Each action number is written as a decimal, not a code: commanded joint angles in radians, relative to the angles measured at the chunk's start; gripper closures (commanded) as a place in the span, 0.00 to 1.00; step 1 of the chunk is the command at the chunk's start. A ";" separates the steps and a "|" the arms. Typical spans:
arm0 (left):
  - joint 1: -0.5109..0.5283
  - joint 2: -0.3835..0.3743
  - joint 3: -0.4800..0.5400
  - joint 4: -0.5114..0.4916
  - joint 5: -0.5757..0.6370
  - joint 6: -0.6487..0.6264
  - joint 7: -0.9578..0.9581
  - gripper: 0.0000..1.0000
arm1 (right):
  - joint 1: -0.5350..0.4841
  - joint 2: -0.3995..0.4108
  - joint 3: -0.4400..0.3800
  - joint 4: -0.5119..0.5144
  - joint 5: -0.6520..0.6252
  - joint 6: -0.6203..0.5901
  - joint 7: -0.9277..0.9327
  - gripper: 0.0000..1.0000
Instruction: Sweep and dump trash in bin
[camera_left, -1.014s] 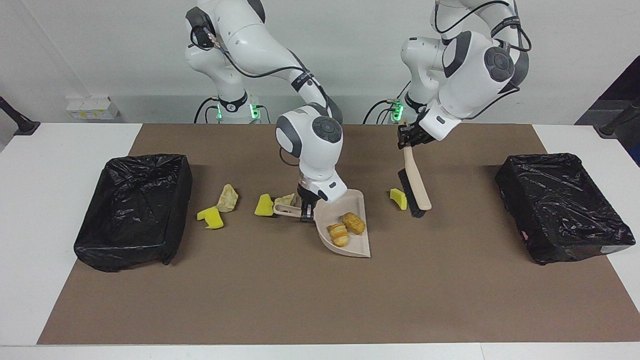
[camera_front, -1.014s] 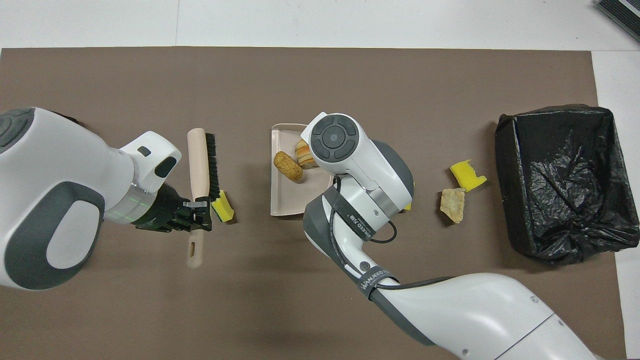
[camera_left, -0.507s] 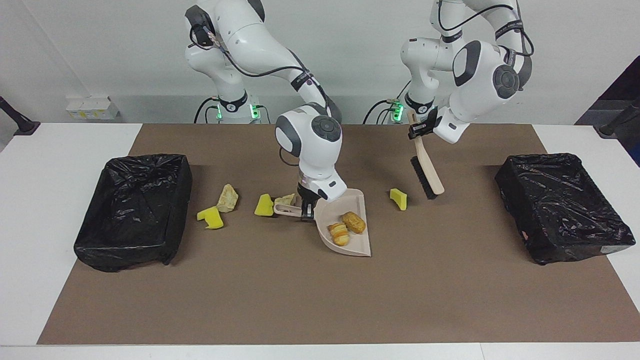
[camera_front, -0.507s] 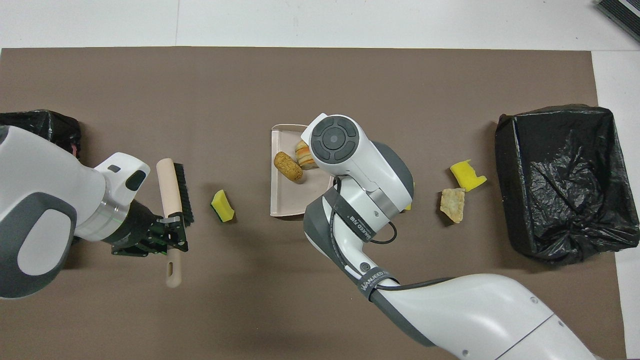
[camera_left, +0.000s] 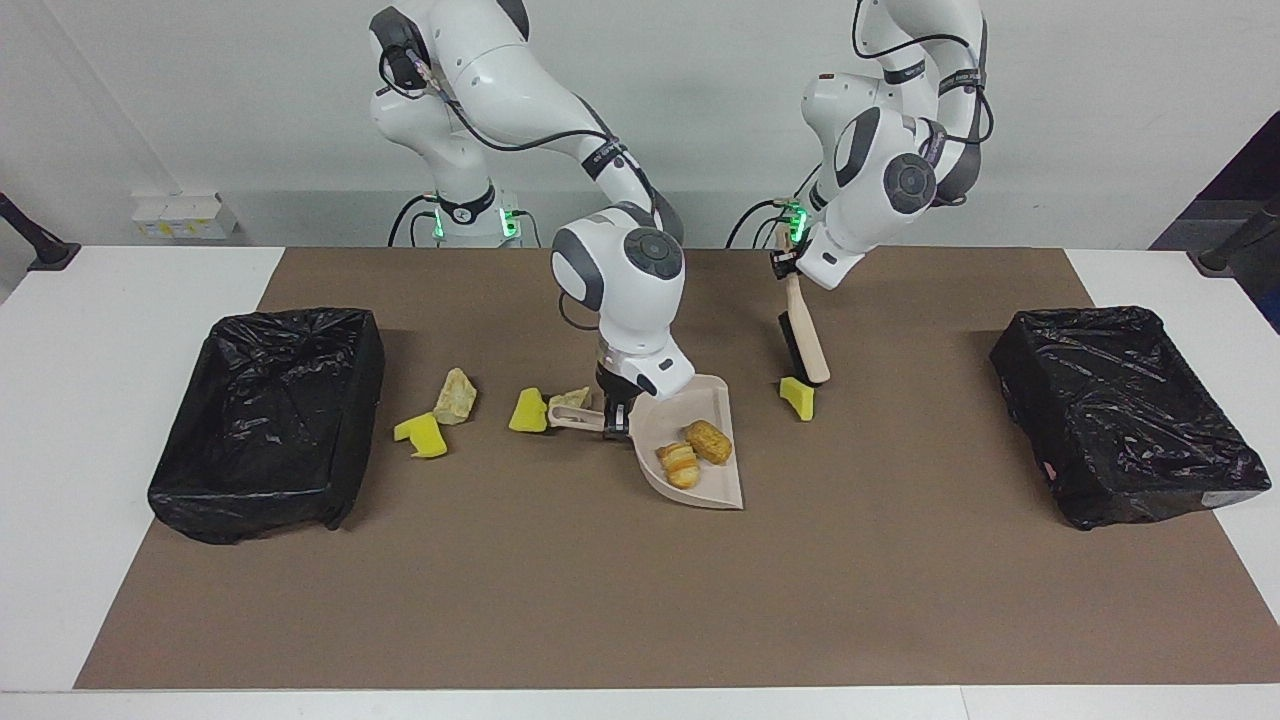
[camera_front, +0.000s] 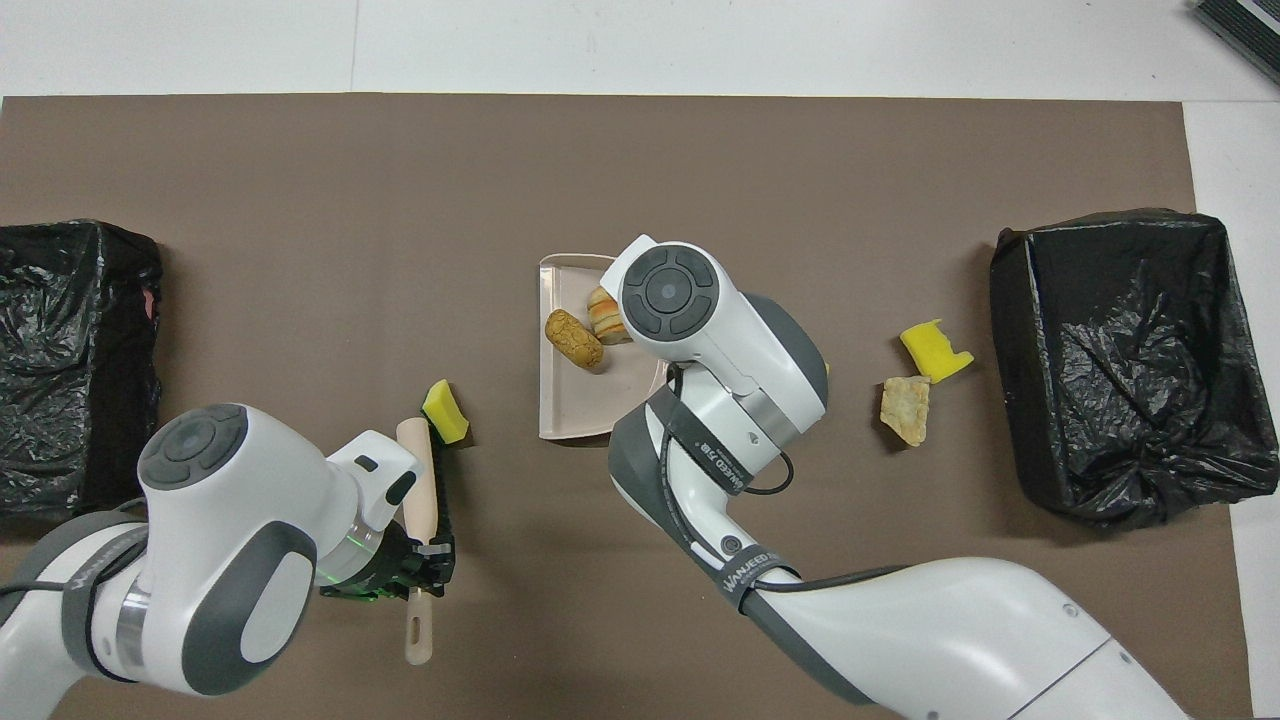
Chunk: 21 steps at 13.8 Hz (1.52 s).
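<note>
My right gripper (camera_left: 613, 416) is shut on the handle of the beige dustpan (camera_left: 706, 406), which rests on the mat with two bread rolls (camera_left: 680, 466) (camera_front: 573, 338) in it. My left gripper (camera_left: 787, 265) (camera_front: 432, 562) is shut on the brush (camera_left: 803, 345) (camera_front: 413, 470). Its head slants down, and its tip is just on the robots' side of a yellow sponge chunk (camera_left: 797, 397) (camera_front: 445, 411). More trash lies toward the right arm's end: a sponge chunk (camera_left: 527, 410) and a beige lump (camera_left: 571, 398) by the dustpan handle, then another lump (camera_left: 455, 395) and sponge chunk (camera_left: 422, 435). In the overhead view the arm hides my right gripper.
A black-lined bin (camera_left: 270, 420) (camera_front: 1120, 360) stands at the right arm's end of the brown mat. A second black-lined bin (camera_left: 1125, 410) (camera_front: 70, 360) stands at the left arm's end. White table (camera_left: 130, 300) borders the mat.
My left arm moved the brush away from the yellow sponge chunk, then brought it round to the chunk's robot side. The dustpan barely shifted.
</note>
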 joint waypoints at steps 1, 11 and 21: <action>-0.043 0.055 0.011 0.010 -0.011 0.087 0.041 1.00 | -0.008 -0.031 0.006 -0.040 0.015 0.024 0.004 1.00; -0.160 0.112 0.028 0.190 -0.080 0.030 0.154 1.00 | -0.006 -0.032 0.006 -0.037 0.015 0.017 0.007 1.00; 0.056 0.257 0.030 0.285 0.124 0.124 0.224 1.00 | -0.005 -0.032 0.006 -0.037 0.015 0.017 0.007 1.00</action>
